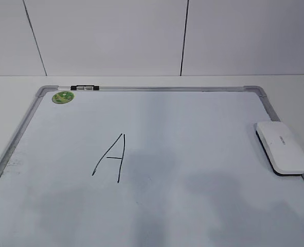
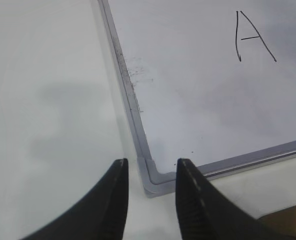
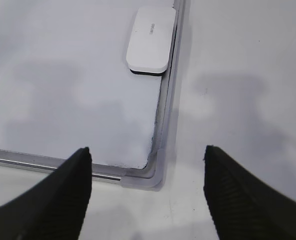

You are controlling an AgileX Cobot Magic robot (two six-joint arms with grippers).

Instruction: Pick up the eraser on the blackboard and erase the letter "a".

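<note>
Eraser (image 3: pixel 151 40) flat against blackboard (image 3: pixel 62 100) right frame, well ahead of right end effector (image 3: pixel 148 192); jaws spread, empty. Left end effector (image 2: pixel 150 200) parted, empty.

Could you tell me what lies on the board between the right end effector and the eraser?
Nothing: in the right wrist view, only bare blackboard surface and its grey frame lie between the open right end effector and the eraser.

white table (image 1: pixel 7 90) under and around everything, pale panelled wall (image 1: pixel 110 36) behind with thin dark seams, small round green sticker (image 1: pixel 63 96) near the far left corner, tall black capital "A" (image 1: pixel 110 157) handwritten left of centre, small black-and-white clip (image 1: pixel 85 88) on the far edge
</note>
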